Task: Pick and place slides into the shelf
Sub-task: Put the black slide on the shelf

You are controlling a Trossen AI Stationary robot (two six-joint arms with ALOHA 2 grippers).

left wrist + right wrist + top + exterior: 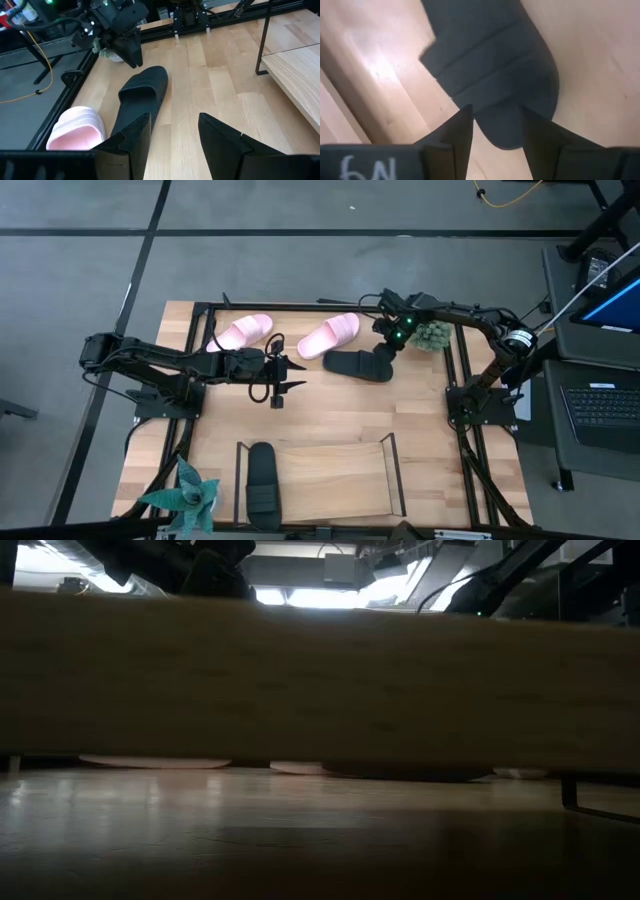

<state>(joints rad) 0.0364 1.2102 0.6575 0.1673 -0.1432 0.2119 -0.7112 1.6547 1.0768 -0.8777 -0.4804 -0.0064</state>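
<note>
A black slide (352, 365) lies flat on its sole on the table at the far right, its strap (150, 80) at the end toward my right gripper (385, 352). That gripper points steeply down, open, with its fingertips (465, 117) over the slide's rounded toe end (512, 127). Two pink slides (245, 332) (330, 335) lie sole-down along the far edge. A second black slide (262, 480) rests in the left end of the shelf (330, 475). My left gripper (285, 377) hovers open at mid-table, holding nothing. My right gripper comes at the black slide's toe end (512, 127) from above, slanting down, with one finger on each side of the tip of the toe. The slide lies flat on the table. I cannot tell whether the fingertips touch it.
A small potted plant (432, 335) stands just right of my right gripper, and another plant (185, 495) at the near left corner. A black frame (455, 370) borders the table. Bare wood (340, 410) lies between the slides and the shelf.
</note>
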